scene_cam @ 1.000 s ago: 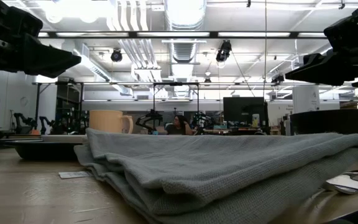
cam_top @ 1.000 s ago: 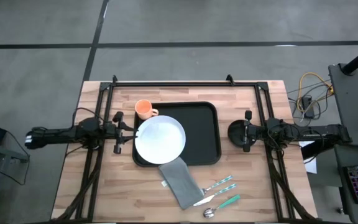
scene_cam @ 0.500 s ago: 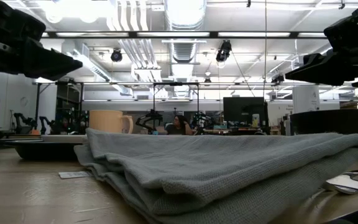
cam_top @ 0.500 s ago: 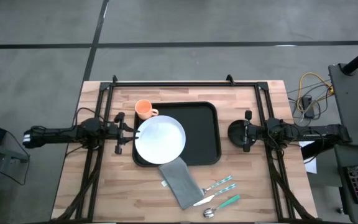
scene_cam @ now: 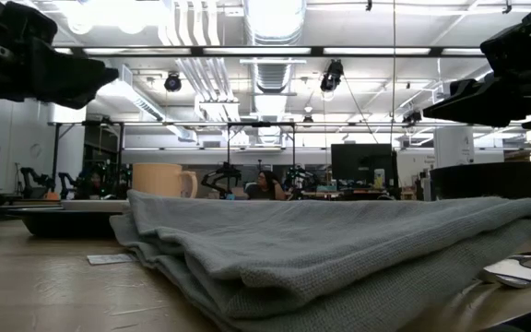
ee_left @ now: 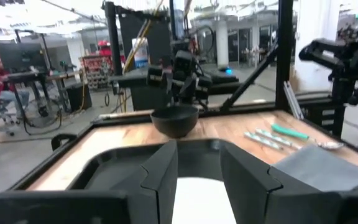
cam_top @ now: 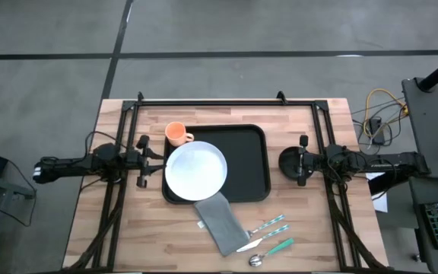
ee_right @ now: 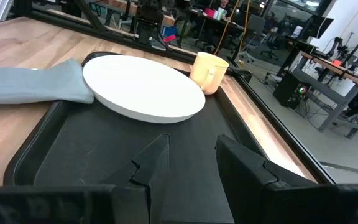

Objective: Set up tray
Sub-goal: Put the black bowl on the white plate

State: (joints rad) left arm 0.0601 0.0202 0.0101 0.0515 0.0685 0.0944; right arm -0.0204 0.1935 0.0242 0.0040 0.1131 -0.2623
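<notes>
The left gripper [cam_top: 144,161] has drawn back a little from the white plate [cam_top: 195,170] since a moment ago; it now hovers just outside the left rim of the tray [cam_top: 253,164], level with the plate, its fingers apart and holding nothing. In the left wrist view the two dark fingers [ee_left: 161,174] frame a slice of the plate's white surface, with clear space between them. That small retreat suggests the plate has been let go, sitting on the left half of the tray and overhanging its left edge slightly.

Just beyond the left gripper, toward the far edge of the table, stands the orange mug [cam_top: 176,135], on the tray's corner. On the near side, past the plate, the grey napkin [cam_top: 221,224] overlaps the tray's front rim, and farther right lie the utensils [cam_top: 268,236], all still off the tray. So most of the set-up looks undone.

The right gripper [cam_top: 301,160] waits beside a dark bowl [cam_top: 290,160], just off the tray's right rim, fingers spread and empty.

In the low view the napkin fills the foreground and hides the plate and most of the tray. How many utensils there are, and whether the bowl touches the right gripper, is hard to tell.
</notes>
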